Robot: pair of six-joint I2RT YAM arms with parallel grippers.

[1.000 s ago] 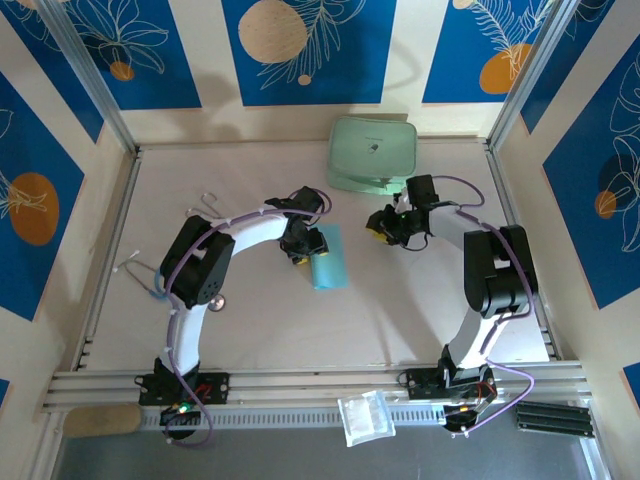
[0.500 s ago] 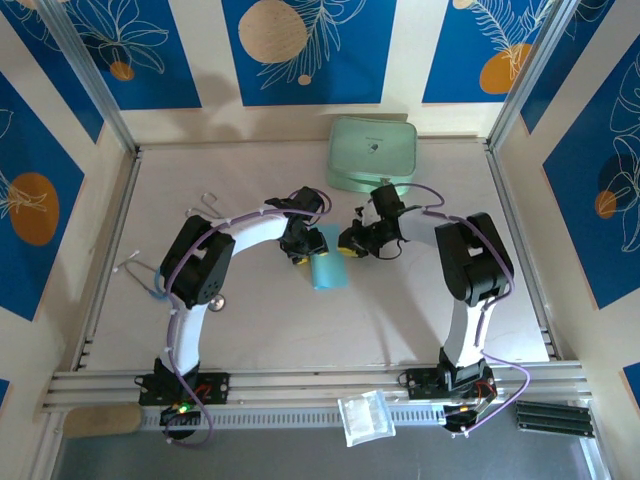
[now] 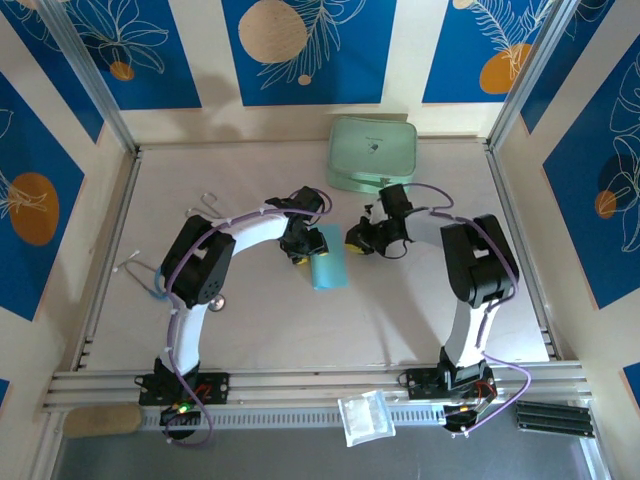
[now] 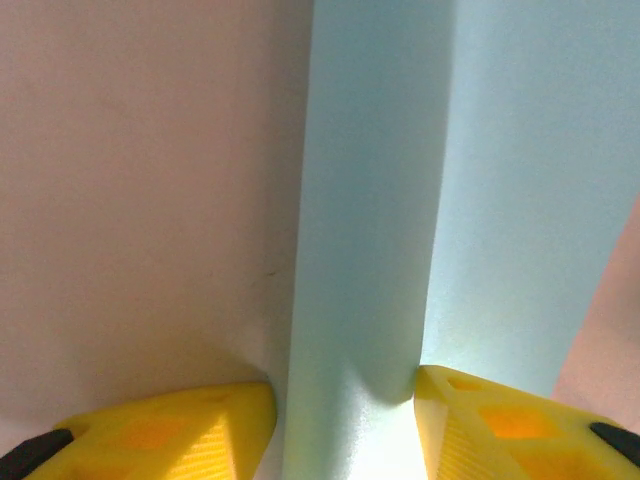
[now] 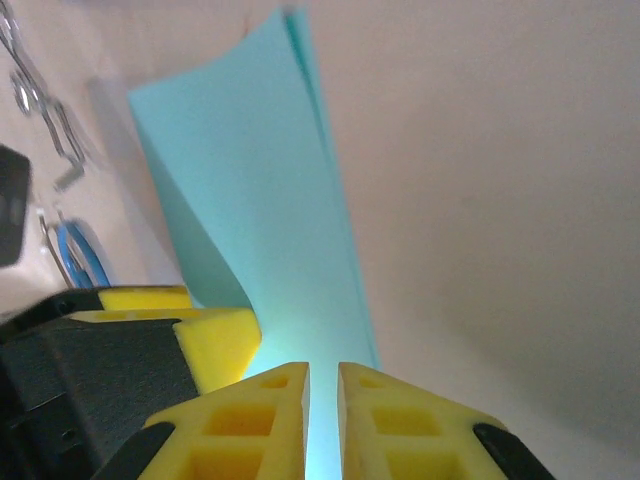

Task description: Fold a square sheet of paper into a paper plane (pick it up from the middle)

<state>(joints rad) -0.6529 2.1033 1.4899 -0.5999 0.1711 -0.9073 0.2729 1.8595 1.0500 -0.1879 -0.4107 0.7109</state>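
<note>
**A:** Where's the sheet of paper (image 3: 328,262), and why 2 grippers?

**B:** Middle of the tabletop (image 3: 250,330). Your left gripper (image 4: 345,420), half open, straddles it, likely pinning it. Your right gripper (image 5: 322,400), almost shut, is empty beside its edge, there for folding.

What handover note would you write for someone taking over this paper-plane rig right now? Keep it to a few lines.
Left gripper: open, its fingers straddling a strip of the square sheet of paper at the sheet's left edge.
Right gripper: nearly shut and empty, just off the sheet's right edge.
Sheet: lies between the two grippers, folded to a narrow rectangle, one flap raised.
Done: a lengthwise fold.
Left: pointed nose and wings; no plane shape yet.
</note>
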